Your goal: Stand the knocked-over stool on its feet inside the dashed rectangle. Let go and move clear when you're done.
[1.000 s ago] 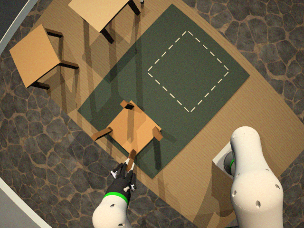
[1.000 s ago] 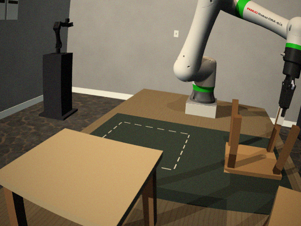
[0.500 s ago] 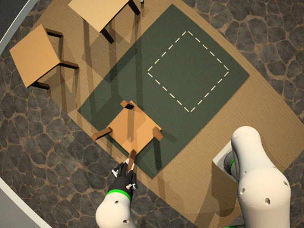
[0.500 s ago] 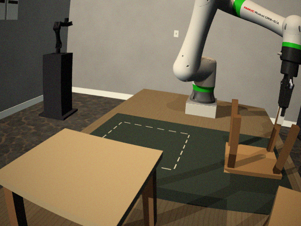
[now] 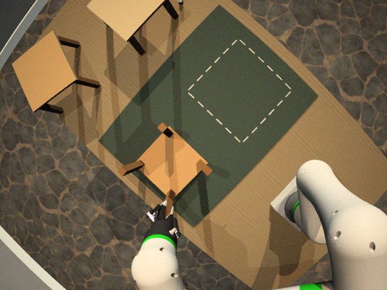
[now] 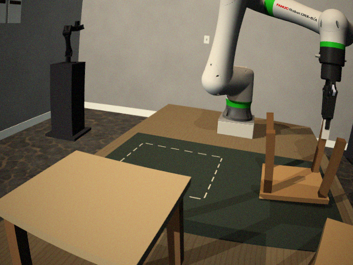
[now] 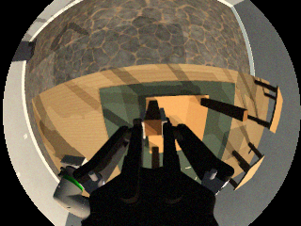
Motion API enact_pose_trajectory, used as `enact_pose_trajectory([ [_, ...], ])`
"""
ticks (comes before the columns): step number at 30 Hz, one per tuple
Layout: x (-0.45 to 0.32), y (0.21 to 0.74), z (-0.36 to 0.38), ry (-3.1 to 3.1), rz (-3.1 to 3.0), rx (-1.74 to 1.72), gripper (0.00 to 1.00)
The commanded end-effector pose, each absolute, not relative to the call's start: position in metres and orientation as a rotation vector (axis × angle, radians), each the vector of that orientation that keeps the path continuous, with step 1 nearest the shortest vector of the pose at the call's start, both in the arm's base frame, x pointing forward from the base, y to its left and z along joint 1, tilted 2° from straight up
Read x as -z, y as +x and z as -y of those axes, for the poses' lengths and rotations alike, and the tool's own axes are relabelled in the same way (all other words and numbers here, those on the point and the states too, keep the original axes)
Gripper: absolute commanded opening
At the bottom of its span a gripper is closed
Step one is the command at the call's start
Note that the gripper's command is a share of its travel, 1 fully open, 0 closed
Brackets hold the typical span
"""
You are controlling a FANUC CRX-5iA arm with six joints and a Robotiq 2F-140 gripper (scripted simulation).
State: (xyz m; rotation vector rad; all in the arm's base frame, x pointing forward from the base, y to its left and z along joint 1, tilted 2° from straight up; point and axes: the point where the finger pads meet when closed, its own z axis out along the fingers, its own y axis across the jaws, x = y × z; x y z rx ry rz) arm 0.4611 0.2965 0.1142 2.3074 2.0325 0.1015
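The wooden stool (image 5: 175,165) (image 6: 290,184) (image 7: 188,112) is upside down, with its seat slightly above the dark green mat (image 5: 300,96) (image 6: 242,216) and its legs pointing up. It hangs near the mat's corner, apart from the white dashed rectangle (image 5: 240,40) (image 6: 195,197), which has nothing inside it. My gripper (image 5: 165,207) (image 6: 326,125) (image 7: 153,114) comes down from above and is shut on the top end of one stool leg, the one at the mat's edge.
Two light wooden tables (image 5: 43,70) (image 5: 124,15) stand beyond the mat; one (image 6: 85,199) fills the front of the exterior view. The robot's base block (image 5: 281,199) (image 6: 235,128) sits beside the mat. A black pedestal (image 6: 67,99) stands by the far wall.
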Motion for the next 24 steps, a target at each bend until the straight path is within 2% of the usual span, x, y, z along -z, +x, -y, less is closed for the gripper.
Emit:
enact_pose_trajectory([
  [1, -0.120, 0.461, -0.293, 2.342, -2.058, -0.188, 0.10],
  [24, -0.167, 0.454, -0.232, 2.471, -2.140, -0.561, 0.10],
])
